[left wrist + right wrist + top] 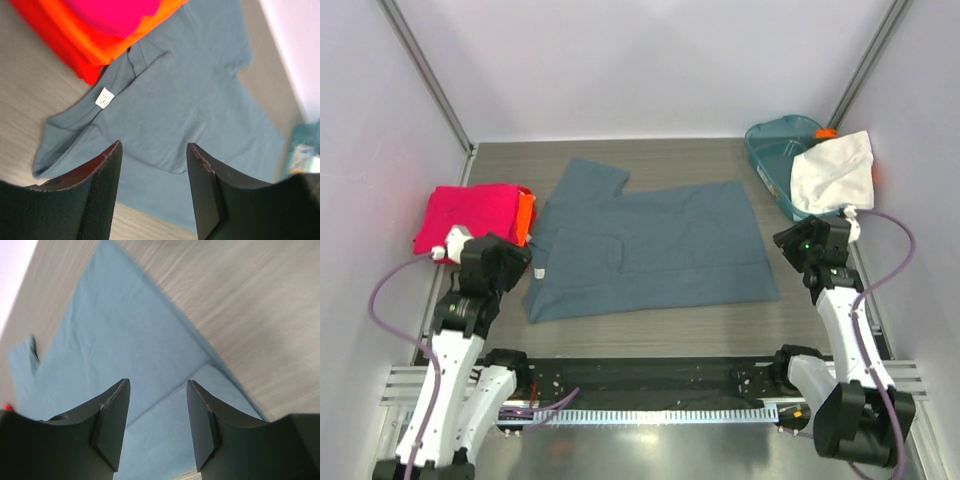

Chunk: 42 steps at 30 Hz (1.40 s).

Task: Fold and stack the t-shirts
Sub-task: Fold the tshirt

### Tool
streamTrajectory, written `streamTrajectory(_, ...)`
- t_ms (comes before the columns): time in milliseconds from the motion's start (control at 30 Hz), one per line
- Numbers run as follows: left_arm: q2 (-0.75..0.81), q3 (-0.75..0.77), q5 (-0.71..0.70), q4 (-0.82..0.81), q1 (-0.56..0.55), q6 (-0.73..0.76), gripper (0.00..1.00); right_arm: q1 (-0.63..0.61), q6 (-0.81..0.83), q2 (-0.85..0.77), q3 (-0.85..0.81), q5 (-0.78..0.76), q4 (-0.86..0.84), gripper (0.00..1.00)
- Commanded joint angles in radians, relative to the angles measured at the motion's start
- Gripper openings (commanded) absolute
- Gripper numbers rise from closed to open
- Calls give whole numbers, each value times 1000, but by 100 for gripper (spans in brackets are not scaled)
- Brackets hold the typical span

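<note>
A slate blue-grey t-shirt (650, 245) lies spread on the table, partly folded, its white neck label (104, 97) at the left. It shows in the left wrist view (190, 100) and the right wrist view (115, 350). A folded magenta shirt (465, 215) lies on an orange-red one (525, 215) at the left. A white shirt (833, 170) hangs over the teal tub (775, 145). My left gripper (515, 262) is open and empty at the blue shirt's left edge. My right gripper (798, 240) is open and empty beside its right edge.
The teal tub stands at the back right corner against the wall. Purple cables (380, 290) loop beside both arms. The metal rail (650, 385) with the arm bases runs along the near edge. White walls close in the table on three sides.
</note>
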<state>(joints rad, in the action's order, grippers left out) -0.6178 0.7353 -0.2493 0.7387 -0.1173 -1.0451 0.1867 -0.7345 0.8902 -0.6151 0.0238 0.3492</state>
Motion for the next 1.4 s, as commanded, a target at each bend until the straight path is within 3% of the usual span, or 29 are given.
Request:
streamTrajectory(0, -171, 87, 105, -165, 1, 160, 55, -110, 128, 138, -90, 45, -98, 55)
streamTrajectory(200, -423, 241, 145, -350, -5, 260, 64, -156, 156, 413, -230, 117, -191, 50)
streamTrajectory(267, -528, 282, 157, -409, -7, 269, 68, -187, 174, 527, -297, 76, -210, 52)
streamTrajectory(300, -568, 333, 153, -415, -8, 269, 72, -187, 187, 564, -328, 24, -210, 52)
streamTrajectory(333, -635, 363, 133, -417, -8, 269, 84, -229, 204, 641, -387, 1, -208, 55)
streamTrajectory(467, -822, 530, 72, -385, -7, 298, 100, -253, 254, 830, -560, -93, -173, 59)
streamTrajectory(667, -1101, 847, 59, -364, -4, 339, 100, -277, 293, 1081, -825, -175, -113, 59)
streamTrajectory(933, -1336, 984, 71, -525, 1, 373, 98, -302, 365, 1300, -1075, -323, -61, 61)
streamTrajectory(1033, -1433, 1056, 74, -538, 1, 384, 96, -309, 392, 1340, -1112, -390, -61, 61)
streamTrajectory(1233, -1611, 1234, 108, -529, 2, 373, 92, -313, 406, 1408, -1180, -395, -53, 61)
streamTrajectory(1367, -1704, 1315, 104, -513, 1, 364, 90, -311, 403, 1444, -1226, -363, -15, 56)
